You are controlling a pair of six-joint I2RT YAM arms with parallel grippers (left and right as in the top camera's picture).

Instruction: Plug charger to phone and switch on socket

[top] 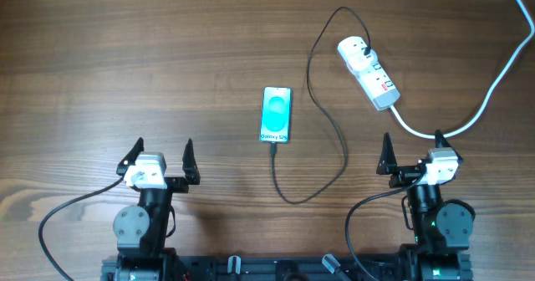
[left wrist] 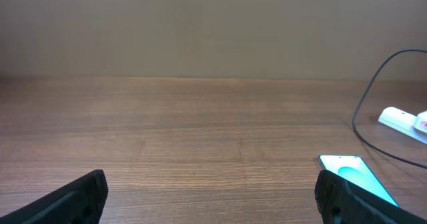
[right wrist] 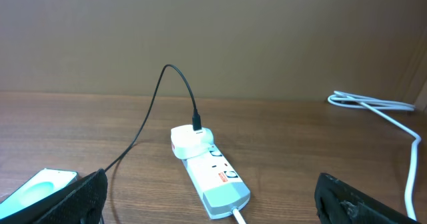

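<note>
The phone [top: 277, 114] lies flat mid-table with its turquoise screen up. The charger's thin black cable [top: 343, 160] runs from a white adapter on the socket [top: 369, 72], loops toward me, and its tip [top: 273, 145] meets the phone's near edge. The socket is a white power strip at the back right with small red switch marks. My left gripper [top: 163, 150] is open and empty, left of the phone. My right gripper [top: 412, 143] is open and empty, short of the socket. The right wrist view shows the socket [right wrist: 213, 177], the cable [right wrist: 160, 91] and the phone's corner [right wrist: 40, 187].
The socket's thick white cord [top: 493, 89] curves from its near end past my right gripper and off the back right corner; it also shows in the right wrist view [right wrist: 380, 107]. The left wrist view shows the phone [left wrist: 353, 174] and the socket [left wrist: 403, 121] to the right.
</note>
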